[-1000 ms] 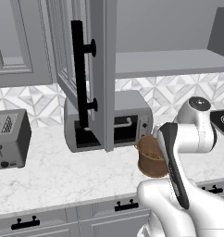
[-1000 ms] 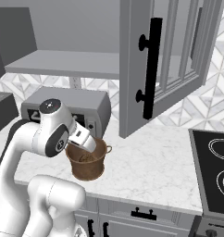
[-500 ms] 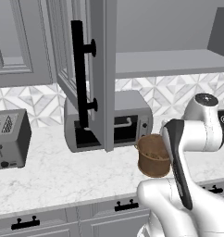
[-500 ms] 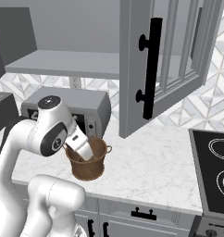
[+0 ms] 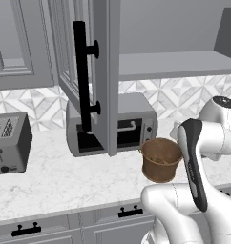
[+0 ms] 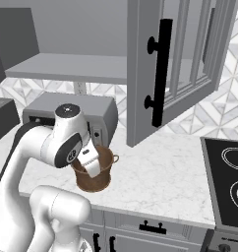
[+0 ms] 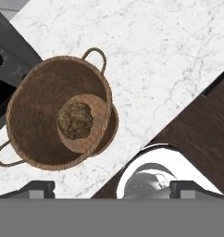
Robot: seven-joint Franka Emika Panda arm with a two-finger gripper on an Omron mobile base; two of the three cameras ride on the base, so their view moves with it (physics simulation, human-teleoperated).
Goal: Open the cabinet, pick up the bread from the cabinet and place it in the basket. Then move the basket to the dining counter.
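The brown woven basket (image 5: 160, 160) (image 6: 95, 178) stands upright on the white marble counter, in front of the toaster oven. From above, the basket (image 7: 35, 99) holds the small rough brown bread (image 7: 75, 120) on its bottom. My gripper (image 7: 113, 189) hangs above the counter's edge, beside the basket, open, with its dark fingertips (image 7: 39, 187) far apart and nothing between them. In the right base view the white hand of the gripper (image 6: 91, 162) overlaps the basket's near rim. The grey wall cabinet's door (image 5: 91, 71) (image 6: 158, 69) stands open, and its inner shelf (image 5: 174, 64) (image 6: 67, 66) is bare.
A grey toaster oven (image 5: 115, 126) (image 6: 67, 110) sits right behind the basket. A toaster (image 5: 10, 143) stands at the left, and a black stovetop (image 6: 229, 182) at the right. The open door's lower edge hangs above the counter, close to the basket. Dark floor (image 7: 202, 125) lies beyond the counter edge.
My hand has slid from over the basket's middle toward its near rim, and the elbow has swung a little to the right. The basket and the door have stayed where they were.
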